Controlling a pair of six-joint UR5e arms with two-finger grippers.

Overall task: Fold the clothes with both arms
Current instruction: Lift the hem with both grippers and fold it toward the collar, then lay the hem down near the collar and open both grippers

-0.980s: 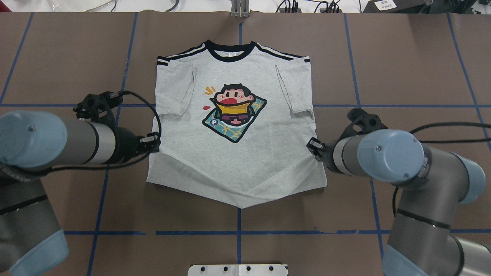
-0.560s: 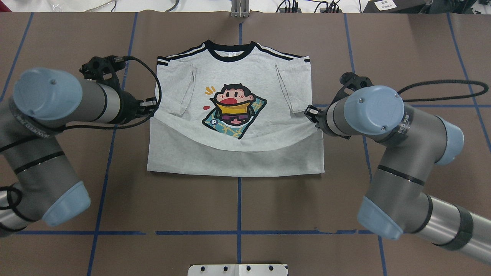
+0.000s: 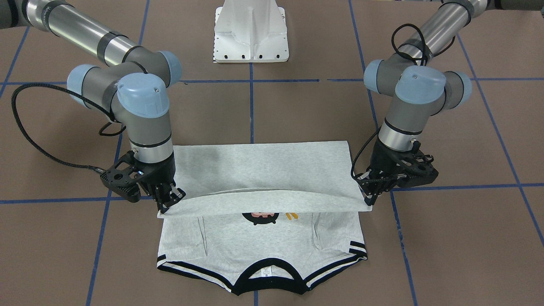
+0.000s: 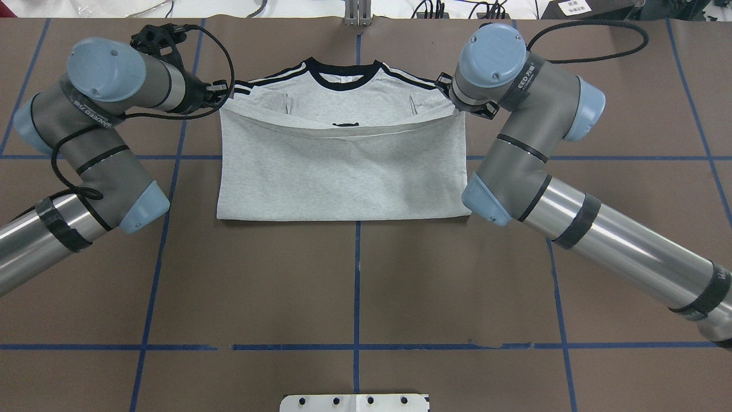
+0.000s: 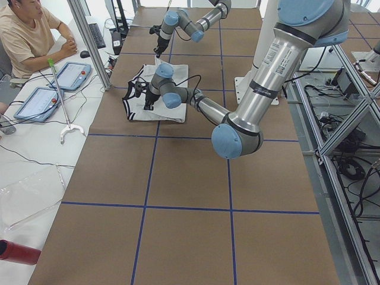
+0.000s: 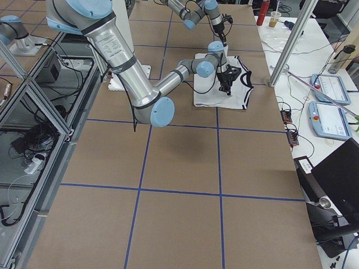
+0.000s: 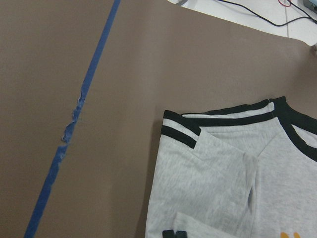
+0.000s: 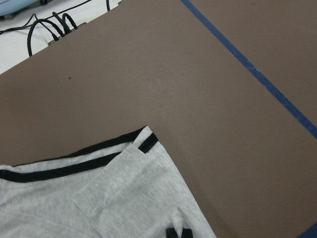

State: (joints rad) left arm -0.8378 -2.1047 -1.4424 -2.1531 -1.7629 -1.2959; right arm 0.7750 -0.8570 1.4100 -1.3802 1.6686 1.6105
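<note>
Pinching one hem (image 3: 272,199) corner each in the front-facing view, left claw (image 3: 368,196) and right claw (image 3: 168,201) are closed on the T-shirt (image 3: 263,170); hem spans between them across the chest, print (image 3: 260,216) nearly covered. Overhead: shirt lies far out on the desk (image 4: 354,286), lower part doubled toward the black collar (image 4: 343,87). Wrist views: striped sleeve ends (image 7: 181,134) flat on desk.
</note>
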